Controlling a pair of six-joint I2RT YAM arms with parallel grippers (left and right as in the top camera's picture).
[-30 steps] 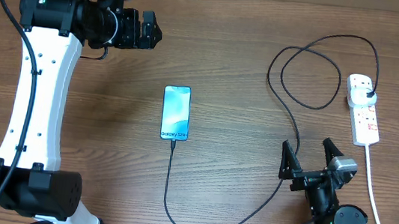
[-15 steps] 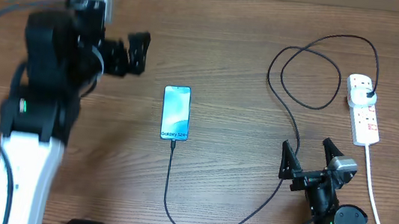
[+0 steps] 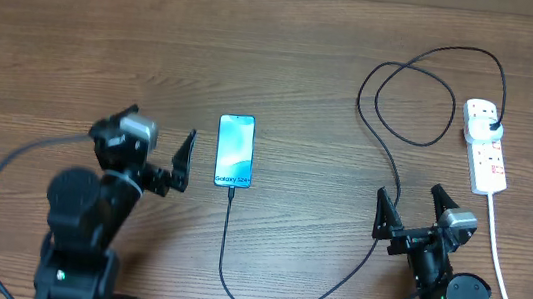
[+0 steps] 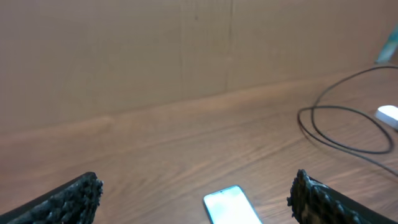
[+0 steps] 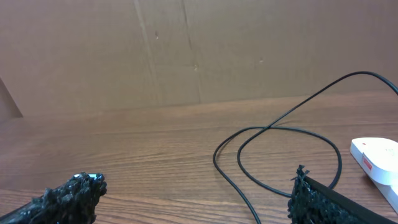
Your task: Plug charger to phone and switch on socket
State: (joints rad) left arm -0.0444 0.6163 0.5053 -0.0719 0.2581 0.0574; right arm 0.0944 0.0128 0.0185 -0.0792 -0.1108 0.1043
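The left hand [image 4: 196, 186] and the right hand [image 3: 408, 198] hang high over the near part of the counter [image 3: 315, 75], each spread wide and empty. The phone [image 3: 234, 151] lies flat just right of the left hand, screen up. The charger [image 3: 224, 255] meets its near end, curves right and loops far to the socket [image 3: 485, 144].

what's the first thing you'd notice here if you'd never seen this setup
The lit phone lying flat mid-table draws the eye, with the black charger trailing from its near end and looping widely over to the white socket at the right edge. The left gripper sits just left of the phone and the right gripper sits low on the right beside the cable, both with jaws open and empty.
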